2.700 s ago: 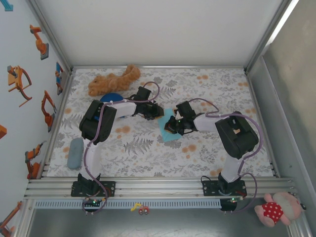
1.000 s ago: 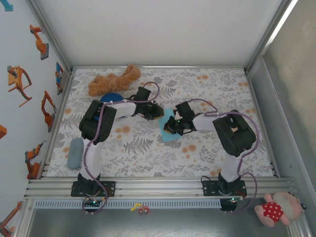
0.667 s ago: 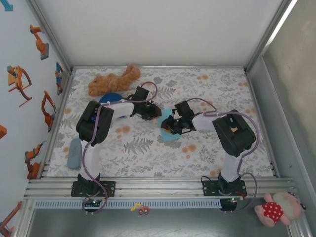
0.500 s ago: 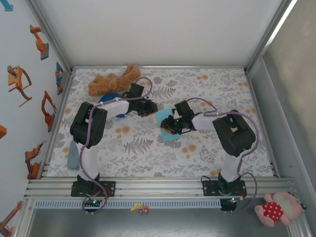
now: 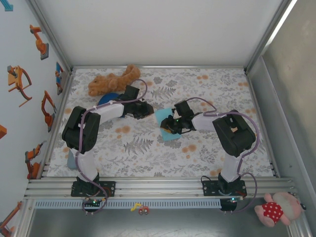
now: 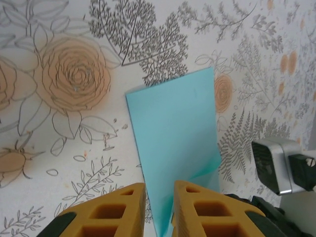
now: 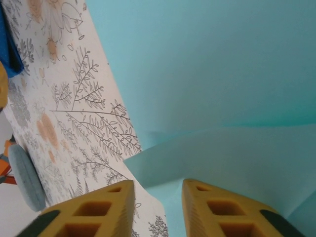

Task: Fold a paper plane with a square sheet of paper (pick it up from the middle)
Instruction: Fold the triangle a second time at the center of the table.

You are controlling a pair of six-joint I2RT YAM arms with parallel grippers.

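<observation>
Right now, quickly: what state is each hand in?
Left hand: nearly closed, the gap empty; the sheet of paper lies on the table beyond the fingers.
Right hand: open, just above the paper.

I see a floral-printed cloth covering the table, with a tan plush toy at its far left and a dark blue dome just beside it. A grey-blue oblong pad lies near the left edge. A pink plush sits outside the frame, near right.

Paper sheet under right gripper, right of left gripper; plush toy behind-left.
</observation>
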